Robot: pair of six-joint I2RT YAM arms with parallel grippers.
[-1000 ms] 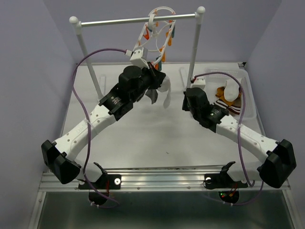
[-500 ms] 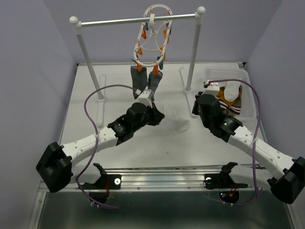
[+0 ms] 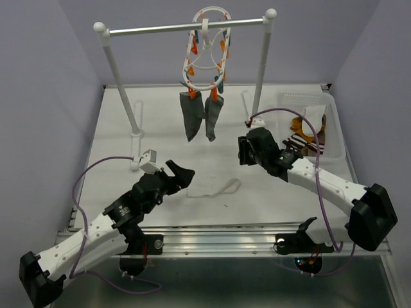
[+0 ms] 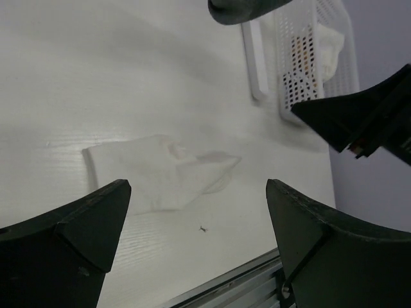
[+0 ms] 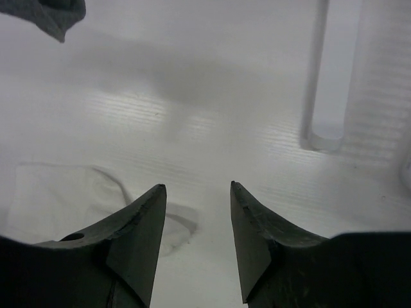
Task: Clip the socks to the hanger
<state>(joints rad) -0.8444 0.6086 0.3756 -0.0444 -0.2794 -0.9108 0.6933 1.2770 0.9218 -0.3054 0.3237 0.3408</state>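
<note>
My left claw, jaws wide and empty, faces the white sock lying flat on the table just ahead, long axis left to right. My right claw, part-open and empty, hangs farther off.

A white table carries a drying stand at its far side: a metal rail across a left post and a right post, both white and ball-topped. A white perforated basket sits at the right edge, just beside the right post's flat foot. A dark speck lies near the front, lilac walls stand around, and a grooved aluminium rail lines the near edge
</note>
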